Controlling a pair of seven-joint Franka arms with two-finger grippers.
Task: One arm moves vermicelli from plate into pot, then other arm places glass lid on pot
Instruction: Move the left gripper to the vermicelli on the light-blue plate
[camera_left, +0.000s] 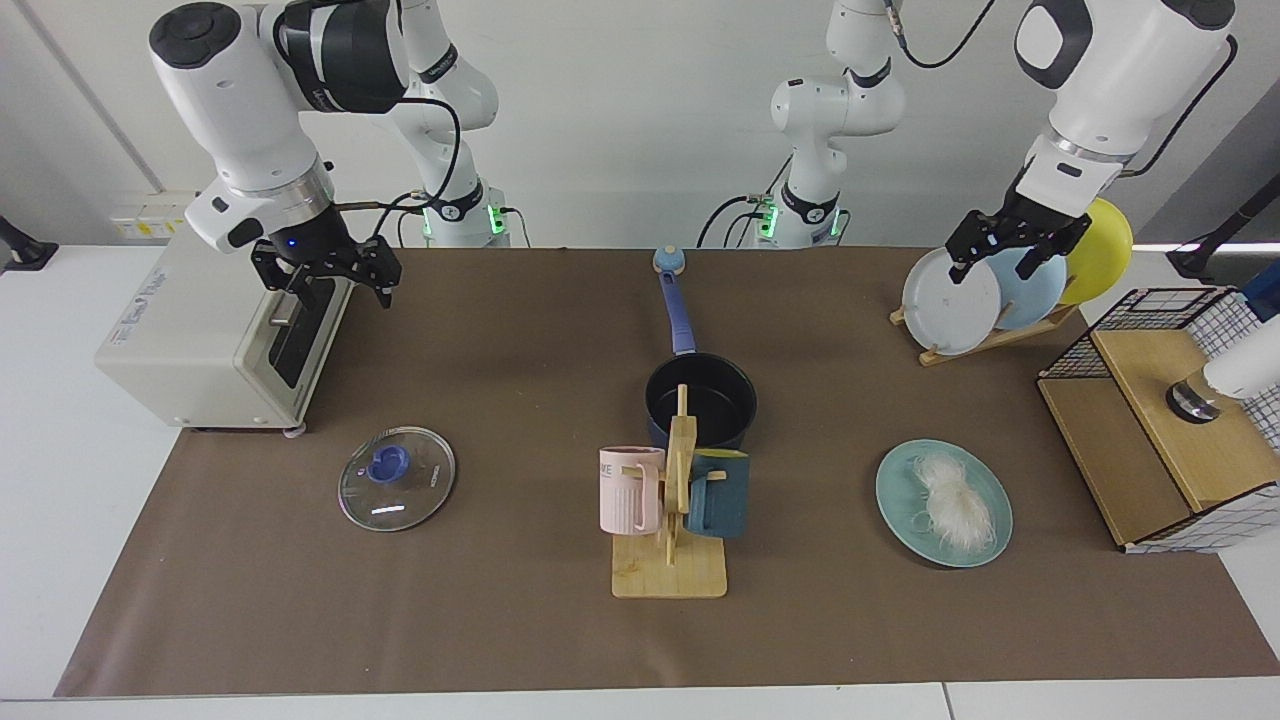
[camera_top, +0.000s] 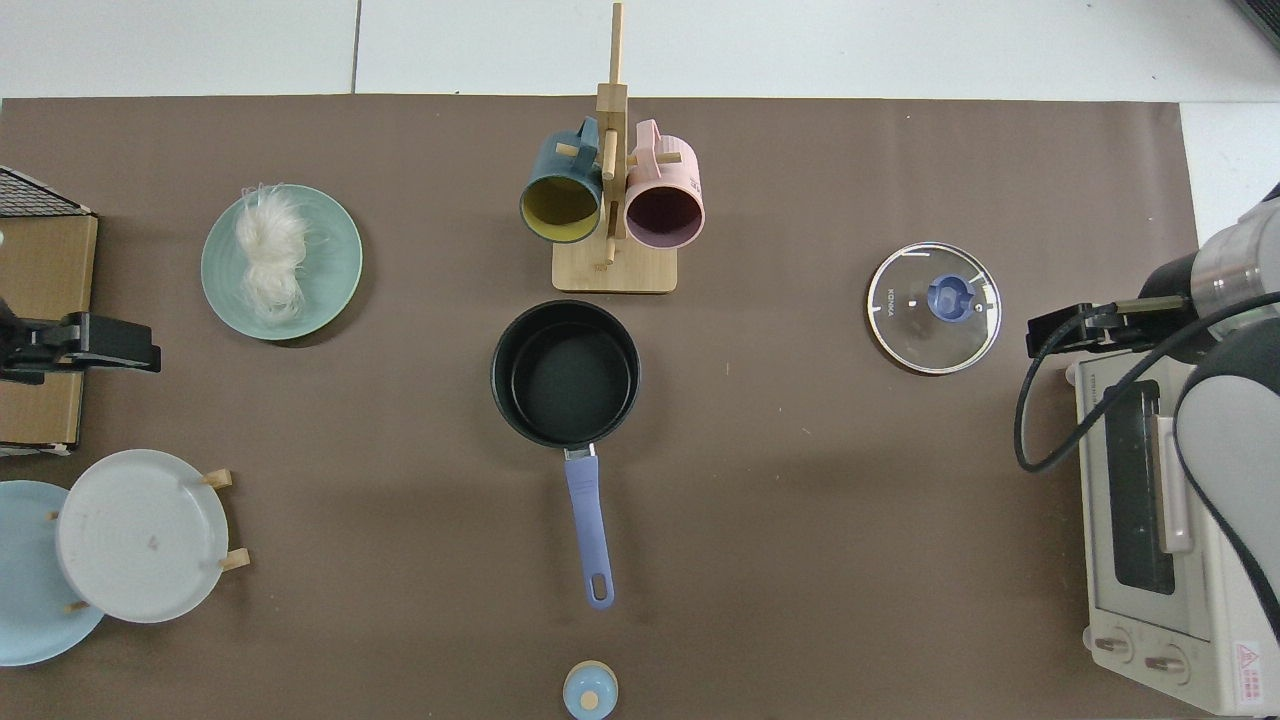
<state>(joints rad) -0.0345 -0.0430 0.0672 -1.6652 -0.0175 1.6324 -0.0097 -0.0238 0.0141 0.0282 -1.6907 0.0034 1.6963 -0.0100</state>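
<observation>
Brown matte paper over a white surface (camera_left: 60, 480), pale wall behind. Round dark-blue pot (camera_left: 700, 402), black inside, at centre. Flat teal plate (camera_left: 985, 495) at 3 o'clock, heaped with wispy white vermicelli (camera_left: 955, 500). Clear metal-rimmed glass lid (camera_left: 396, 477) at 9 o'clock. Left hand (camera_left: 1005, 265) above racked plates (camera_left: 950, 300), released. Right hand (camera_left: 325, 280), blue-lit wrist, beside boxy cream toaster oven (camera_left: 200, 340), fingers spread.

Both white jointed arms have dark joint bands, black cables and black grippers; one wrist apparently glows blue.
</observation>
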